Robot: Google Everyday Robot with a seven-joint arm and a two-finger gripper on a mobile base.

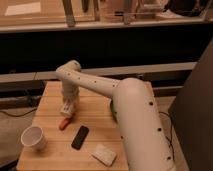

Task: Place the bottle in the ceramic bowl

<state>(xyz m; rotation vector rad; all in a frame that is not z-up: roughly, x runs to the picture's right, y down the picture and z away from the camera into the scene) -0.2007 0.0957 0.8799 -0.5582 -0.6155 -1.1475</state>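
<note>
Gripper [67, 108] is seen low over left-centre of table [50, 95], wrapped on bottle [65, 110], just above orange carrot piece [63, 123]. Bottle judged held, carry step in hand. Ceramic bowl [113, 108] is mostly hidden behind arm; only green edge shows, to the right. Next: lift, traverse right, centre over bowl, lower, release.
</note>
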